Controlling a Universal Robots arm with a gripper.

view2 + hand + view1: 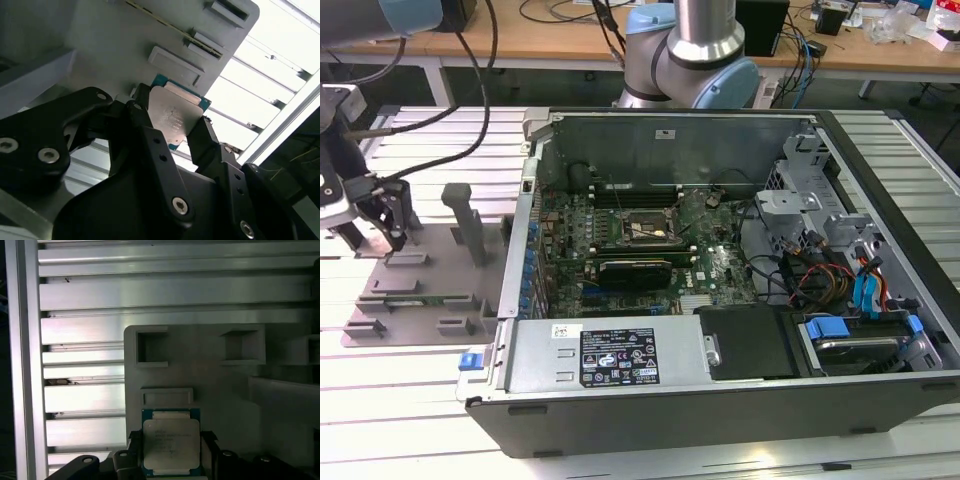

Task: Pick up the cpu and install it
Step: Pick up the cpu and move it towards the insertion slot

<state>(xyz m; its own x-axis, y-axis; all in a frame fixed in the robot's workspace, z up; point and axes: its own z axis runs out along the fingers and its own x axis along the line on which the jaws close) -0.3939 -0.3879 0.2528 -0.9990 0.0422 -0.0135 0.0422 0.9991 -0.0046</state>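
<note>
One black gripper (386,222) hangs low over a grey tray (420,290) at the exterior view's left, on the slatted metal worktop (410,400). Just beside the tray, toward the exterior view's right, lies a big open computer case (720,390). The black socket (645,230) sits in the middle of its green board, well apart from the gripper. The arm's base (695,50) stands behind the case. In the second wrist view the two black fingers (150,137) pinch the cpu (175,115) by two opposite edges. Its shiny silver top faces the camera, and the grey tray is close behind it. In the first wrist view the cpu (171,442) sits between the fingers (134,439), near a small raised block (167,396) on the tray. The cpu is lifted a little off the tray.
</note>
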